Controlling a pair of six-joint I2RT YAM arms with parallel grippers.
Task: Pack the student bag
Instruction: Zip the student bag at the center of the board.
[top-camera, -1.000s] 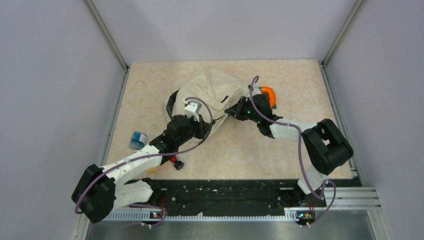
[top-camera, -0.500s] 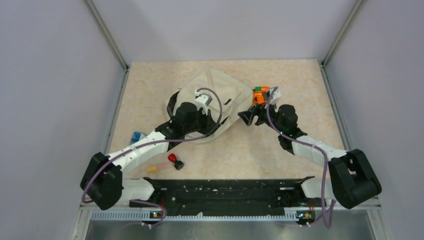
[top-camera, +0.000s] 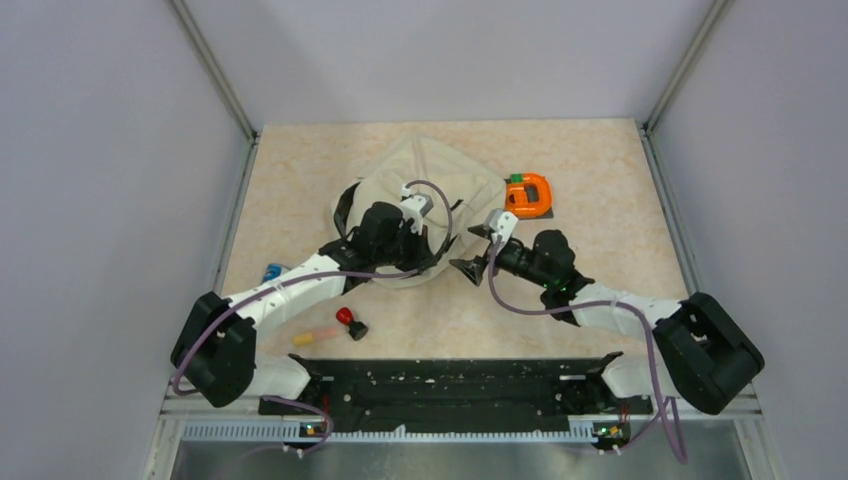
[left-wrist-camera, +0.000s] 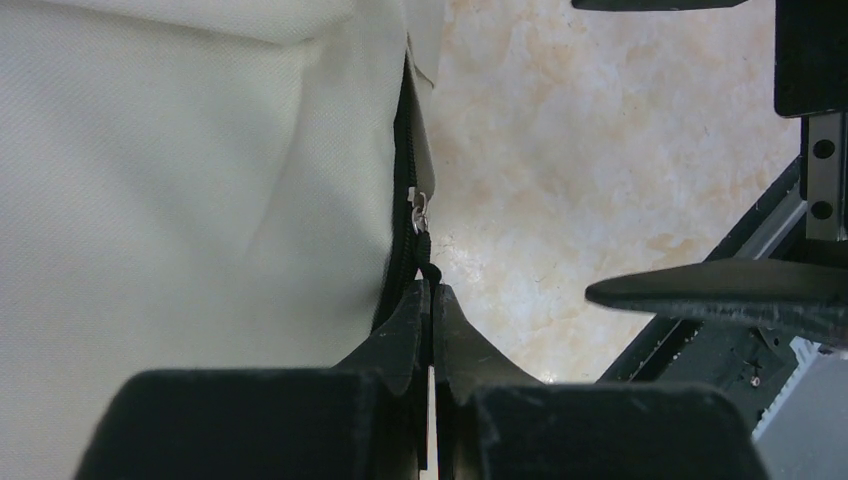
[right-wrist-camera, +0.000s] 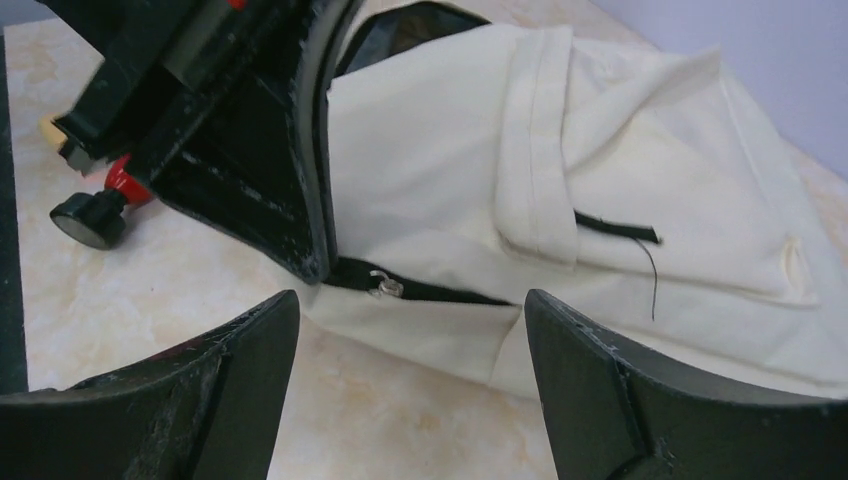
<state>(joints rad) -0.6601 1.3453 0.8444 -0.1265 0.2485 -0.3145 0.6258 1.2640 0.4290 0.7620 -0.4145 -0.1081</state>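
Observation:
The student bag (top-camera: 430, 180) is a cream fabric backpack lying in the middle of the table, also seen in the right wrist view (right-wrist-camera: 620, 190). My left gripper (left-wrist-camera: 431, 288) is shut on the black pull cord of the bag's zipper, just below the metal slider (left-wrist-camera: 420, 212). From above, the left gripper (top-camera: 428, 258) sits at the bag's near edge. My right gripper (top-camera: 468, 270) stands open just to its right, well above the table. Its gap (right-wrist-camera: 410, 325) faces the slider (right-wrist-camera: 385, 287) and the bag's lower hem, with nothing between the fingers.
An orange tape dispenser (top-camera: 527, 194) stands right of the bag. A blue object (top-camera: 272, 271) lies by my left forearm. A red-and-black item (top-camera: 350, 322) and a small yellowish piece (top-camera: 311, 335) lie near the front. A black rail (top-camera: 450, 380) runs along the near edge.
My right gripper has opened and swung from beside the orange dispenser to the bag's near edge. My left gripper, still shut, has shifted right along the bag.

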